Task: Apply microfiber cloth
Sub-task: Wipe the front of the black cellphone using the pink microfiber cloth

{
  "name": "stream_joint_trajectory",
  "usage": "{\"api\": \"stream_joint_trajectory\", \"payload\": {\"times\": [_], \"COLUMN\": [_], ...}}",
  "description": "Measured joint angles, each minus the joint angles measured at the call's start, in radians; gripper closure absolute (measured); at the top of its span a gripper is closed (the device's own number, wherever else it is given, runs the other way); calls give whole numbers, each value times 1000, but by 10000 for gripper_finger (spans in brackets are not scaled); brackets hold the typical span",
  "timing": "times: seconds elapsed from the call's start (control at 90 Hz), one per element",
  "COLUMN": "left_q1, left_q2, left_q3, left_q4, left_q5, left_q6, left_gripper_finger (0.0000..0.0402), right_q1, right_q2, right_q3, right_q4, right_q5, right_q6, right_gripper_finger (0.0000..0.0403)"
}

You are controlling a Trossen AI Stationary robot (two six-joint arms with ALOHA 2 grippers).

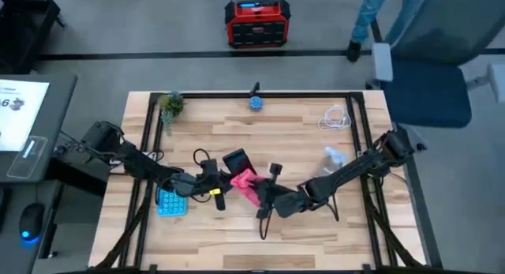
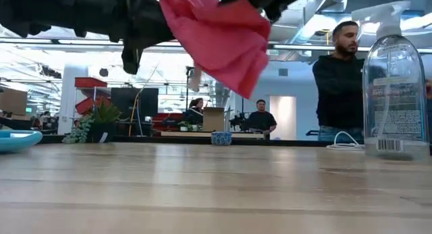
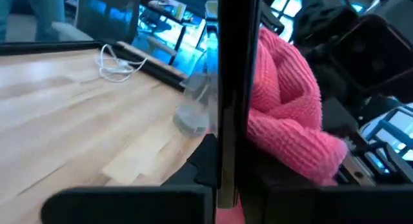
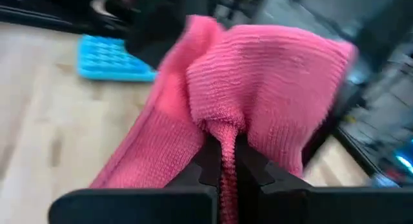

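The right gripper [image 4: 222, 164] has its two dark fingers pressed together on a bunched fold of the microfiber cloth [image 4: 258, 88], and the pink fabric spills up and over both sides of the pinch. The cloth is off the table: in the low view it hangs in the air from the arms above, well clear of the wooden table [image 2: 216, 187].

Just beside it, the left gripper [image 3: 226, 169] is clamped on a black phone [image 3: 227, 82], held upright and seen edge-on from that wrist (only a thin dark strip). The cloth lies right up against one face of the phone; I cannot tell whether it is actually pressing on it. Seen from above, the two grippers meet near the middle of the table, the left arm reaching in from the left edge and the right arm from the right.

Below the left arm, towards the left side, a light blue ice cube tray [image 1: 171, 202] lies flat on the wood. On the right side stands a clear spray bottle [image 2: 395, 85], upright, and a coiled white cable [image 1: 335, 118] lies farther back near the right rear corner. At the far edge sit a small blue bowl [image 1: 256, 103] and, in the left rear corner, a little green plant [image 1: 170, 105].

Beyond the table, a red and black power unit [image 1: 256, 23] stands on the floor, and a person in dark clothes [image 2: 341, 79] stands behind the bottle.
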Motion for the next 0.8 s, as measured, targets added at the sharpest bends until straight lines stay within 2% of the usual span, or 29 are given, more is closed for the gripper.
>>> {"api": "stream_joint_trajectory", "payload": {"times": [0.1, 0.244, 0.3, 0.367, 0.444, 0.589, 0.667, 0.733, 0.8], "left_q1": [-10, -20, -23, -23, -25, -26, -27, -29, -33], "left_q2": [0, 0, 0, -1, -1, -1, -1, -1, -1], "left_q3": [2, 4, 4, 4, 4, 3, 3, 3, 3], "left_q4": [9, 59, 61, 68, 72, 76, 81, 83, 83], "left_q5": [-6, -57, -69, -72, -70, -53, -52, -51, -60], "left_q6": [29, 54, 64, 71, 79, 89, 88, 87, 87], "left_gripper_finger": [392, 392, 392, 392, 392, 392, 392, 392, 392], "right_q1": [0, 34, 42, 47, 47, 19, 1, -9, -15], "right_q2": [0, 0, 0, 0, 0, -1, 0, 0, 0], "right_q3": [1, 3, 3, 3, 3, 3, 3, 3, 3], "right_q4": [-14, -28, -26, -9, 2, 19, 50, 65, 60], "right_q5": [6, 297, 362, 378, 328, 74, -29, -58, -42], "right_q6": [-30, 49, 61, 62, 63, 42, 9, -9, -13], "right_gripper_finger": [403, 403, 403, 403, 403, 403, 403, 403, 403]}}
